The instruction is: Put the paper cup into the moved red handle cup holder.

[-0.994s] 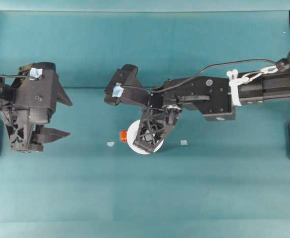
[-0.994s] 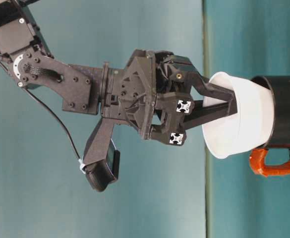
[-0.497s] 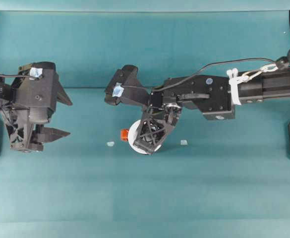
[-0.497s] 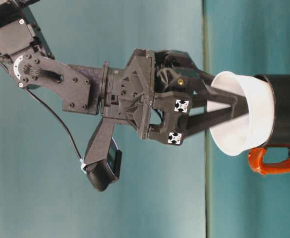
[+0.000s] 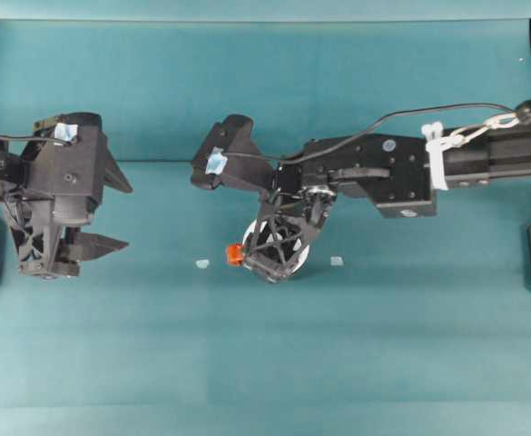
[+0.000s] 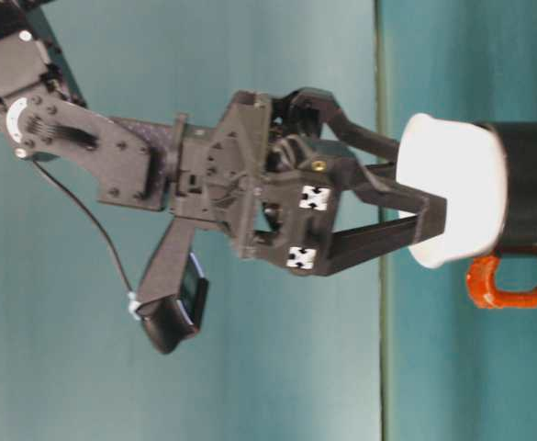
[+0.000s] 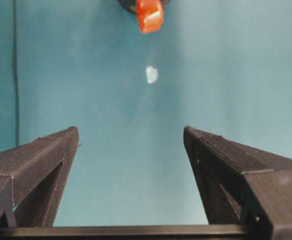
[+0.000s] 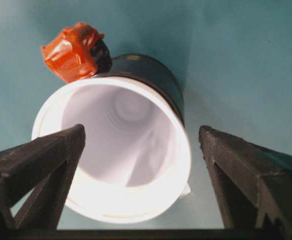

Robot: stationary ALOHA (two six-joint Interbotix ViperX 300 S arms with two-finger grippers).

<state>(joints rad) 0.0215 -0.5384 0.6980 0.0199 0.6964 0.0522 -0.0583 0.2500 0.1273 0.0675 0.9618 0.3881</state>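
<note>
over the middle of the table, the paper cup (image 8: pixel 121 155) sits in the red handle cup holder (image 8: pixel 153 80). the right gripper (image 8: pixel 141 150) has open fingers; lift straight up, no bumping the rim. the left gripper (image 7: pixel 131 145) is open too.

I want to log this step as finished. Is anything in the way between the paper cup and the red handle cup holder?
Nothing visible does. The paper cup already sits inside the red handle cup holder, its rim above the holder's edge. The right gripper has its fingers spread on either side of the cup.
</note>
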